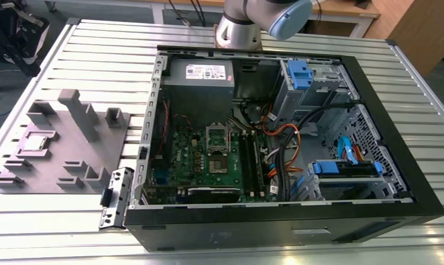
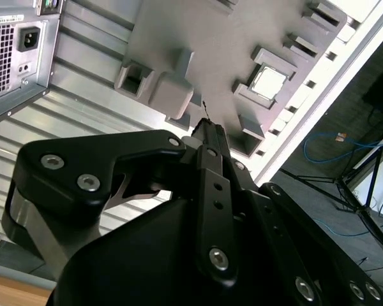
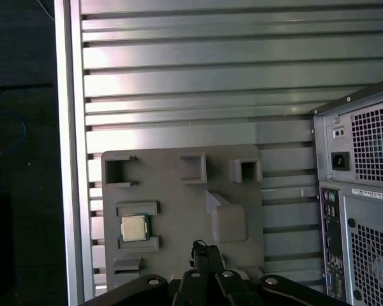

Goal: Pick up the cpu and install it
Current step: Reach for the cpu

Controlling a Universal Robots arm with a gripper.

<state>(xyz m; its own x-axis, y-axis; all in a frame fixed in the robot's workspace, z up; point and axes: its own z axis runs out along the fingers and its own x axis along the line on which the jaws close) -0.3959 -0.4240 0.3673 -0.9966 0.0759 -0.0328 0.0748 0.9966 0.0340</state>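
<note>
The cpu (image 1: 36,142) is a small silvery square chip lying flat in a recess of the grey plastic tray (image 1: 67,152), at the exterior view's left. Both wrist views look down on the cpu (image 2: 268,83) (image 3: 133,227) in the tray (image 2: 198,38) (image 3: 179,210). My gripper (image 2: 207,131) (image 3: 203,250) hangs well above the tray, apart from the chip and nearer a raised block (image 3: 228,223). Its black fingers meet at a point with nothing between them. The green motherboard (image 1: 200,160) lies inside the open computer case, with its shiny socket frame (image 1: 217,135) near the middle.
The black computer case (image 1: 281,221) lies open on a slatted aluminium table (image 1: 96,55), with a power supply (image 1: 200,72), orange and black cables (image 1: 288,138) and blue drive brackets (image 1: 299,74). A loose metal bracket (image 1: 115,199) lies beside the case. The arm's base (image 1: 241,30) stands behind it.
</note>
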